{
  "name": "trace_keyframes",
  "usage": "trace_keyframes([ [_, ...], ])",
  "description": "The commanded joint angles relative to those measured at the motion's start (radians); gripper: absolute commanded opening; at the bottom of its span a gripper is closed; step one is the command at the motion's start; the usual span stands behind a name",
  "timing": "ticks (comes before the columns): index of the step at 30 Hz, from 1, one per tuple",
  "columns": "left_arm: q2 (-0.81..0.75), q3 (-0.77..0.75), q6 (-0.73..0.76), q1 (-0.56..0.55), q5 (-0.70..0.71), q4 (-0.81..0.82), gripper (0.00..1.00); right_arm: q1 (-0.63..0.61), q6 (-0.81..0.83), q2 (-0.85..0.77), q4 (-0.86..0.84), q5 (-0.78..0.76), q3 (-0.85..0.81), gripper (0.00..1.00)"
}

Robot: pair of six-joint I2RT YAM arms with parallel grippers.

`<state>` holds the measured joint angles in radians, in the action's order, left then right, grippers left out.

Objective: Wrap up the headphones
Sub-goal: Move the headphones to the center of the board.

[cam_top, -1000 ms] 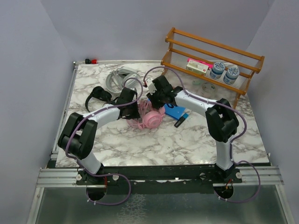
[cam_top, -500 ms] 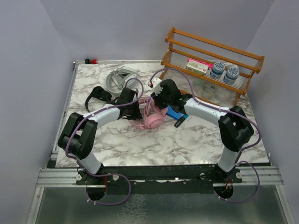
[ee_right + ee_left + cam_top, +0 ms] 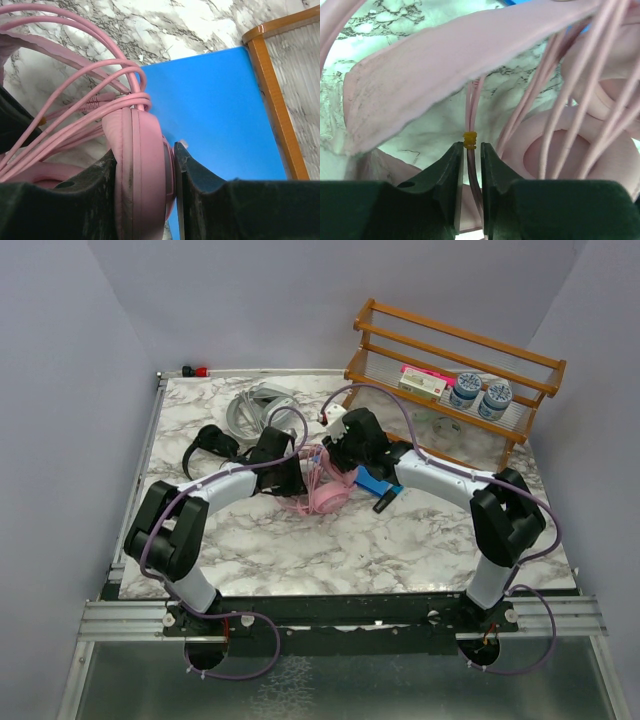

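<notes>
The pink headphones [image 3: 325, 490] lie mid-table between both grippers, their pink cable [image 3: 555, 115] looped several times over the band. My right gripper [image 3: 340, 453] is shut on a pink ear cup [image 3: 142, 165], which fills its jaws. My left gripper [image 3: 292, 477] is opening around a thin strand of the pink cable [image 3: 470, 165], just below a small yellow bead [image 3: 470, 140]. The pink headband [image 3: 445, 80] arches above the left gripper's fingers. The black on-ear headphones [image 3: 212, 445] lie at the left. The grey-white headphones [image 3: 250, 408] lie at the back left.
A blue flat object [image 3: 378, 480] lies under the right gripper, seen also in the right wrist view [image 3: 210, 110], with a dark marker [image 3: 388, 500] beside it. A wooden rack [image 3: 450, 370] with two jars and a small box stands at the back right.
The right gripper rose a little over the last second and is still moving slowly. The pink headphones rose and shifted slightly with it. The left arm has hardly moved.
</notes>
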<state>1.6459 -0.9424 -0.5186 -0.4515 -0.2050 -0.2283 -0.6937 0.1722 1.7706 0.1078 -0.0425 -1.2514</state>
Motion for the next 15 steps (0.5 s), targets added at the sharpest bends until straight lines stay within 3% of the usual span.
trace_keyframes([
  [1, -0.061, -0.046, 0.015, 0.01, 0.044, -0.023, 0.28, 0.003, -0.085, 0.002, -0.062, -0.01, -0.076, 0.32],
  [3, -0.061, -0.075, 0.019, 0.018, 0.047, -0.035, 0.29, 0.002, -0.109, 0.032, -0.029, -0.004, -0.113, 0.32],
  [9, -0.043, -0.135, 0.048, 0.023, 0.093, -0.105, 0.51, -0.019, -0.14, 0.098, 0.022, -0.027, -0.184, 0.42],
  [15, -0.113, -0.125, 0.059, 0.055, 0.173, -0.143, 0.58, -0.027, -0.134, 0.151, 0.069, -0.058, -0.241, 0.42],
])
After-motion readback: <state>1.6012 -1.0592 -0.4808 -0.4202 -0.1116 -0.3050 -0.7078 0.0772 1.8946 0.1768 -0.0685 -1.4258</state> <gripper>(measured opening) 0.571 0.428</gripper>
